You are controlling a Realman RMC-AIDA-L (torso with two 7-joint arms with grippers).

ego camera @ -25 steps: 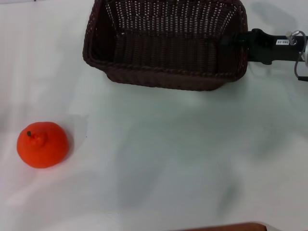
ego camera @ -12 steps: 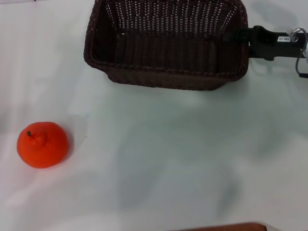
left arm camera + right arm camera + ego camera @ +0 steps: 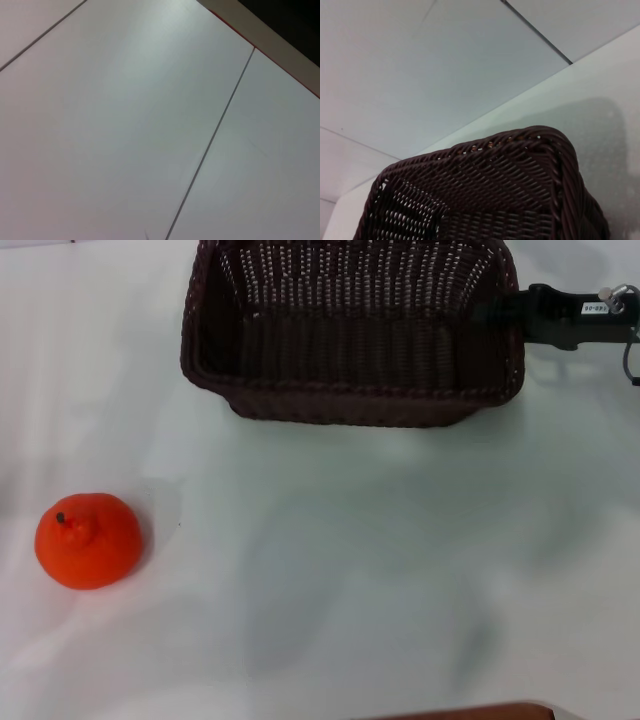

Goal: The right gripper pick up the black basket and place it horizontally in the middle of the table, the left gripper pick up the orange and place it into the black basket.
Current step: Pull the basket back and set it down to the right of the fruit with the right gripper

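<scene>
One marking only: a small white label [image 3: 593, 308] on the black arm of the right claw [image 3: 497, 312], at about 2 o'clock in the head view. Dark characters are printed on it, too small to read. No readable text on the basket [image 3: 350, 390], orange [image 3: 87, 540] or bench [image 3: 350, 570].

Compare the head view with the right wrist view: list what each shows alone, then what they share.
Head view only: the orange sitting apart at the table's left, and the right claw at the basket's right end, its grip hidden. Right wrist view only: pale panels with dark seams beyond the table edge. Both: the black basket and the white table.
</scene>
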